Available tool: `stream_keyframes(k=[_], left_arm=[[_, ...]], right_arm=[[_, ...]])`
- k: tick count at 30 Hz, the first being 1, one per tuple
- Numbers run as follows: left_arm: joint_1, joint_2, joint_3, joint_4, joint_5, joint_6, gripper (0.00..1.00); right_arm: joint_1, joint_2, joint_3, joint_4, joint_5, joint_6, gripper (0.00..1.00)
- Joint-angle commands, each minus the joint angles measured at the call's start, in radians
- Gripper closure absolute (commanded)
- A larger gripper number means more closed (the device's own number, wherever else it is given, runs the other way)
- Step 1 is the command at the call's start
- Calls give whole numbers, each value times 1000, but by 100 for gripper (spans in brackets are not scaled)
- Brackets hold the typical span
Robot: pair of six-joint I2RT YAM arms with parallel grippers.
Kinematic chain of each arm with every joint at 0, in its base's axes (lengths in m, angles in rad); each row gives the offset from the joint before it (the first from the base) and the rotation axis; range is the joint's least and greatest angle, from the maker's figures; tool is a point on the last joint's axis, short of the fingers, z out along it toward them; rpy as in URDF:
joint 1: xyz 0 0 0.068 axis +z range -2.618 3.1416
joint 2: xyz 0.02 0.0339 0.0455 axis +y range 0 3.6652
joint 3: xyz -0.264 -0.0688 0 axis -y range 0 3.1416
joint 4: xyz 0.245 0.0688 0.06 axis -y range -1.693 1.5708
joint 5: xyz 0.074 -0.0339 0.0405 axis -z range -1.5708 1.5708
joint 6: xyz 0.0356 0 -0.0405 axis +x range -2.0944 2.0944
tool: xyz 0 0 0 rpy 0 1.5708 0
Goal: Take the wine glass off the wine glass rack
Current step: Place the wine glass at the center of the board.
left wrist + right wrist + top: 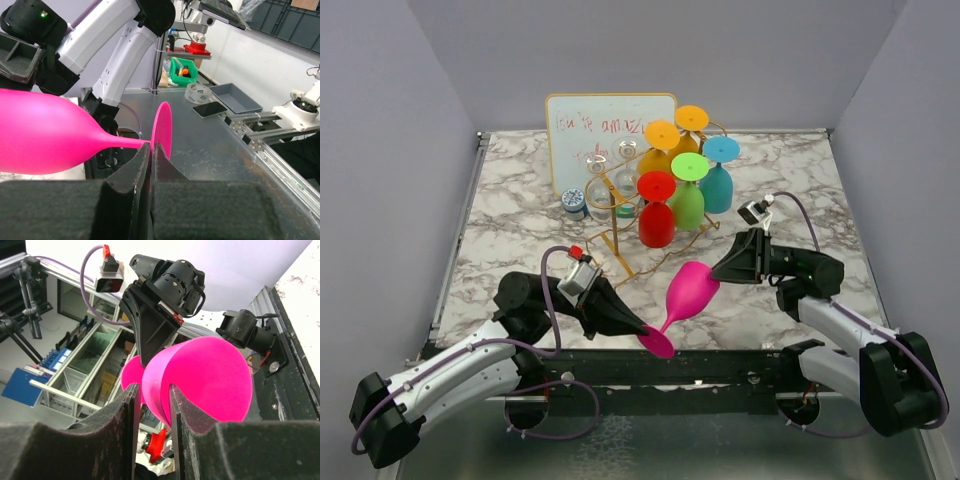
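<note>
In front of the wine glass rack [617, 255], near the table's [510, 230] 6 o'clock edge, the pink wine glass [686, 292] hangs foot at 7 o'clock, bowl at 1 o'clock, my left gripper [638, 328] clamped on its foot, my right gripper [718, 270] standing narrow astride the bowl wall from 2 o'clock, actual contact hidden from me.

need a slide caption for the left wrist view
Left claw clamps the pink wine glass by its foot, bowl pointing left.
</note>
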Motion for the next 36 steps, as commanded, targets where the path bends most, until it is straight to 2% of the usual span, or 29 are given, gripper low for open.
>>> stream_keyframes(k=[1,15,21,30,36], left_arm=[[0,10,-15,43,-7,17,100],[2,58,0,56,33,73,100],[2,67,3,56,36,77,100],[2,61,11,56,36,64,100],[1,72,24,57,39,51,100]], right_arm=[[-1,2,32,248,-38,91,67],[3,-31,66,254,-50,164,70],[5,-46,68,244,-53,176,77],[5,-112,70,82,-78,89,98],[5,-144,93,12,-85,49,99]])
